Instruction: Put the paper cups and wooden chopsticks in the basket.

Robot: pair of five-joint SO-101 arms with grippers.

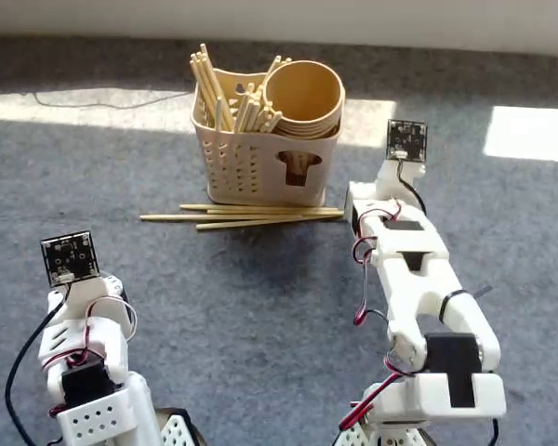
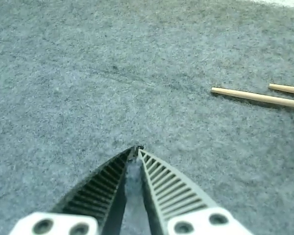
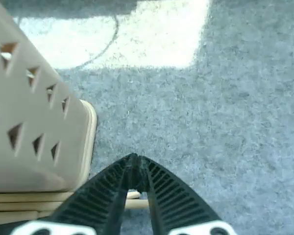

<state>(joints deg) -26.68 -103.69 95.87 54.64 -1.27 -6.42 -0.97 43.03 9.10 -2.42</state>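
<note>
Chopsticks (image 1: 251, 216) by the basket (image 1: 232, 172) look light, stiff and slippery, so I'd pinch mid-length; left gripper (image 2: 137, 149) and right gripper (image 3: 133, 157) have jaws pressed together.

The high camera is fixed above the near edge of the grey carpet (image 1: 260, 325) and looks down and forward. It stands far enough off to hold both arms, at 5 and 7 o'clock, and the basket (image 1: 246, 172) toward 12. The left wrist camera rides low over the surface, looking along the left end effector (image 2: 137, 149) toward about 12 o'clock. It shares the tips of the loose chopsticks (image 1: 251, 216) with the high view. The right wrist camera sits equally close, looking past the right end effector (image 3: 133, 157) at the basket's side wall and the chopsticks' opposite ends, both also in the high view.
</note>
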